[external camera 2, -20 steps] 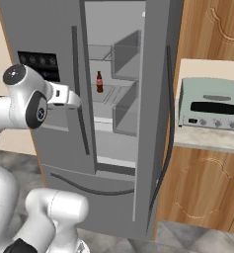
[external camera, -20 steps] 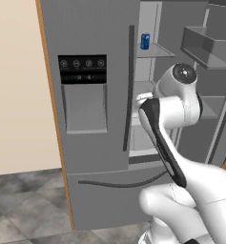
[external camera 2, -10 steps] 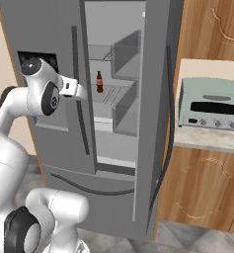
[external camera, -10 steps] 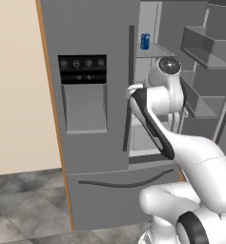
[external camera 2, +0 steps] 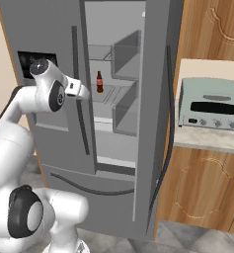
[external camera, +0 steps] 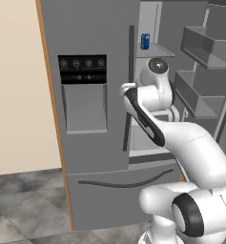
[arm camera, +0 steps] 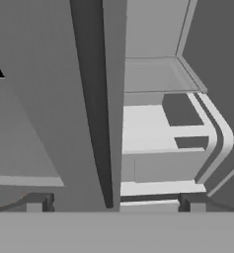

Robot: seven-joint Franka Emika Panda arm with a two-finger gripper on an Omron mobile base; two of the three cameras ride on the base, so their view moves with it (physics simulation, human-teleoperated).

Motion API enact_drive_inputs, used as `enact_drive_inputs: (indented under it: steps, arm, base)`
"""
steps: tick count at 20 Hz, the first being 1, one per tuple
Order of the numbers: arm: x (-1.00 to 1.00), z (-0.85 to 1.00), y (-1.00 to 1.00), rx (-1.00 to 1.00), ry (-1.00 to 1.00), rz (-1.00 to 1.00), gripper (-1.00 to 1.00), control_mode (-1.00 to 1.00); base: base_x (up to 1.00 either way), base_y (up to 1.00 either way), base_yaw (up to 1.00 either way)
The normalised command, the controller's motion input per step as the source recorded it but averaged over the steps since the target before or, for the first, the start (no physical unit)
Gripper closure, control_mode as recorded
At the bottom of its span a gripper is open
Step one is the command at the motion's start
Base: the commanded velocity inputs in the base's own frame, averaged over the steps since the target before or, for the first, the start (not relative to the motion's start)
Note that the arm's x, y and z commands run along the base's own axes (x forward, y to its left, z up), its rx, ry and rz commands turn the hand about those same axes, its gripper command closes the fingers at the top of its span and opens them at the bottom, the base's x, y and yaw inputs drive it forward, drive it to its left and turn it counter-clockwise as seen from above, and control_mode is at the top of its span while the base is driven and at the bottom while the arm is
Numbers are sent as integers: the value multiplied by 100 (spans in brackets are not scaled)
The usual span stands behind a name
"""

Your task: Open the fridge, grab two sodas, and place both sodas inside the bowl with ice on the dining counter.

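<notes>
In the left base view, the fridge [external camera: 86, 119] stands with its left door shut and its right door swung wide, so the shelves show. The blue can [external camera: 145, 41] sits on an upper shelf, near the edge of the shut door. The arm reaches up from the lower right and bends into the open side; its hand is hidden behind its own links, so the claw's state cannot be read here.

In the right base view, the open door [external camera 2: 155, 113] with its dark bar handle stands between the shelves and the toaster oven [external camera 2: 212, 104] on the wall counter. The dark brown bottle [external camera 2: 99, 82] stands upright on a middle shelf, just beyond the hand. The gripper [external camera 2: 86, 92] points toward it from beside the shut door's handle [external camera 2: 79, 94], seemingly lined up for a reach inside.

In the hand view, the two finger tips [arm camera: 33, 203] rise far apart, released, with nothing between them. The handle of the shut door [arm camera: 96, 104] runs up the middle, with pale shelves to its right. Neither soda appears here, so the hand likely needs to turn before a grasp.
</notes>
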Motion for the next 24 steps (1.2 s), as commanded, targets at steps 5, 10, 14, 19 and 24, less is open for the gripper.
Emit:
enact_drive_inputs:
  steps: [5, 10, 14, 19, 24]
  arm:
    - [57, -16, 5, 5, 0, -3, -100, -100]
    - [53, -23, 12, 2, 0, -3, -100, -100]
    - [42, -20, 7, 2, 0, -1, -100, -100]
    - [41, -17, 2, 3, 0, 0, -100, -100]
    - [48, -15, 9, 3, 0, 0, 100, -100]
  base:
    - [0, 0, 0]
    - [0, 0, 0]
    - [0, 0, 0]
    - [0, 0, 0]
    - [0, 0, 0]
